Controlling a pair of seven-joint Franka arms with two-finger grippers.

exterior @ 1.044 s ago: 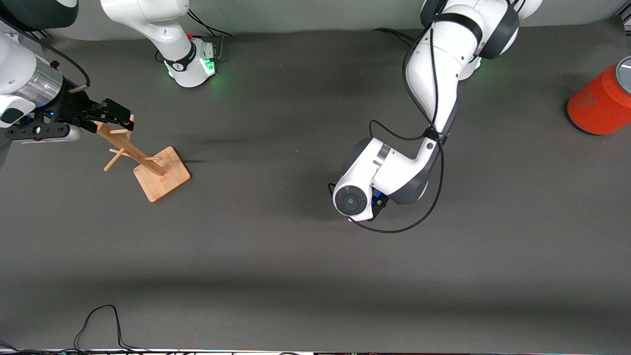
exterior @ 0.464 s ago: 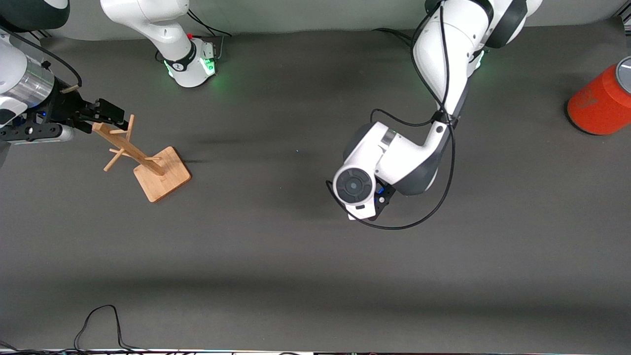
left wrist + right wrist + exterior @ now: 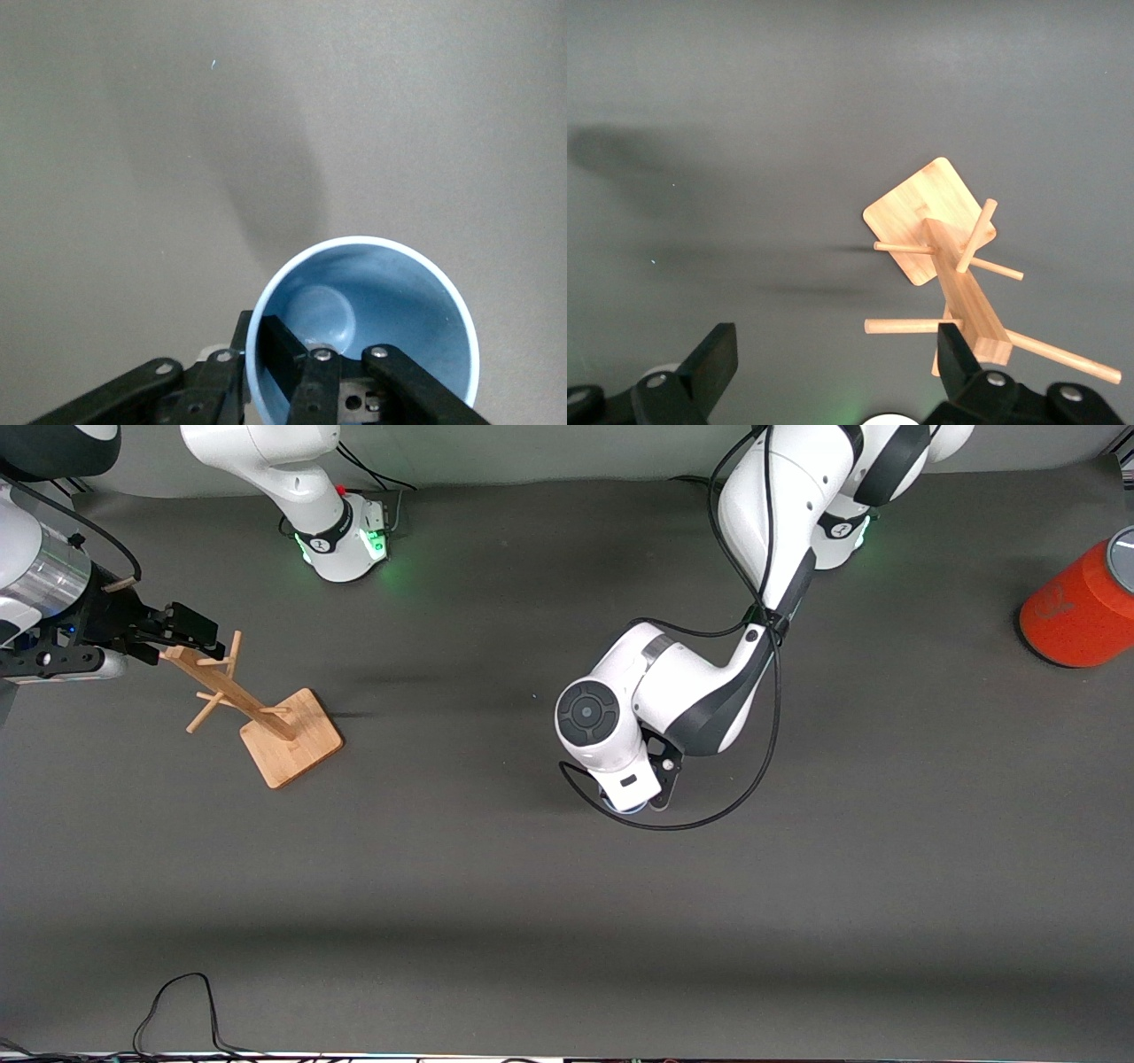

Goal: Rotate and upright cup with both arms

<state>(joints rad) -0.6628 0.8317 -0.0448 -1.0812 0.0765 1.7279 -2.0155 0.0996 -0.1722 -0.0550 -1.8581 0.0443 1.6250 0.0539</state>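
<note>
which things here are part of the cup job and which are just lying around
In the job:
cup, gripped at its rim by the shut left gripper
right gripper, open above the rack

Lying about:
rack
orange can

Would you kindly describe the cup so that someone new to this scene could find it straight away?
Start at the left arm, which reaches over the middle of the dark table. Its left gripper is shut on the rim of the cup, one finger inside the mouth. It is the only pale-blue thing here, small and handleless, unlike the big orange can or the wooden rack below the open right gripper.
</note>
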